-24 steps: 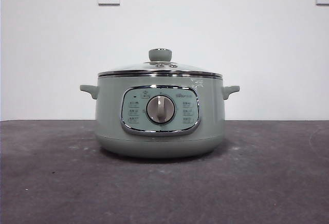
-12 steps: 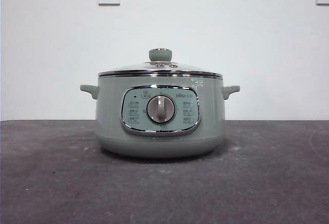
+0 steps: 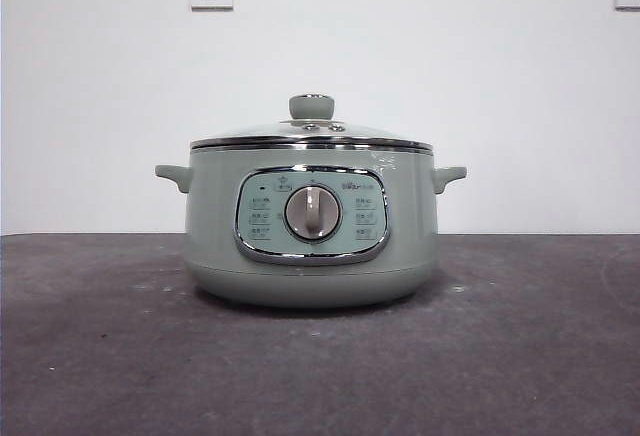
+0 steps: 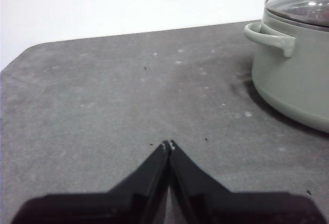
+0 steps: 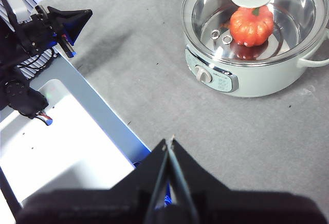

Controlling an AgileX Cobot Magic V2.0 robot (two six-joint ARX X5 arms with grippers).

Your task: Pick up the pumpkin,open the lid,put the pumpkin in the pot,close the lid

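Pumpkin (image 5: 251, 25) inside pot (image 3: 311, 224), lid (image 3: 311, 132) seated on top. Left gripper (image 4: 169, 145) and right gripper (image 5: 169, 142) both closed, empty, well clear of pot

matte black left claw (image 4: 169, 144), tapered wedge jaws, right claw (image 5: 169, 141) alike, pale-flecked tips

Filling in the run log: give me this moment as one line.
pumpkin: inside pot | lid: closed on pot | left hand: shut, empty, beside pot | right hand: shut, empty, away
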